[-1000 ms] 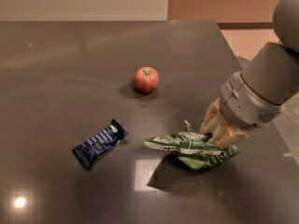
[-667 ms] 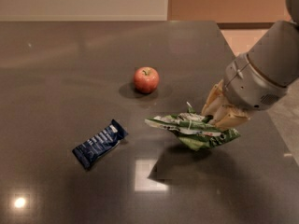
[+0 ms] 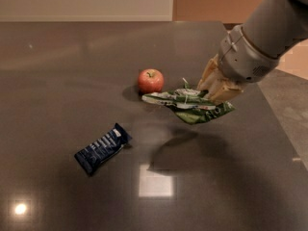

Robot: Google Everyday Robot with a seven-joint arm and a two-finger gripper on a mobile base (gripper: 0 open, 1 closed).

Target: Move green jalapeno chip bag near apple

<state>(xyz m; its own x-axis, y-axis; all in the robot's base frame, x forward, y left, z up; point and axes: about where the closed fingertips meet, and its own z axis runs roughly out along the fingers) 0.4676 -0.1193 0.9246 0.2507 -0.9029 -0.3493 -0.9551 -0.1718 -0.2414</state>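
Counted on the counter (image 3: 72,57): one apple (image 3: 151,80), near the fingers (image 3: 217,83) on their left; one dark-blue bar wrapper (image 3: 102,148), well apart from them toward the lower left. One green jalapeno chip bag (image 3: 190,105), pinched in the fingers and held clear of the counter. One gripper (image 3: 211,94), at the bag's right end, above the counter's right side. One arm (image 3: 262,37) behind it.

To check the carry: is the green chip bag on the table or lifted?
Lifted. The hand, at right, holds the green chip bag above the table; its shadow lies separate below.
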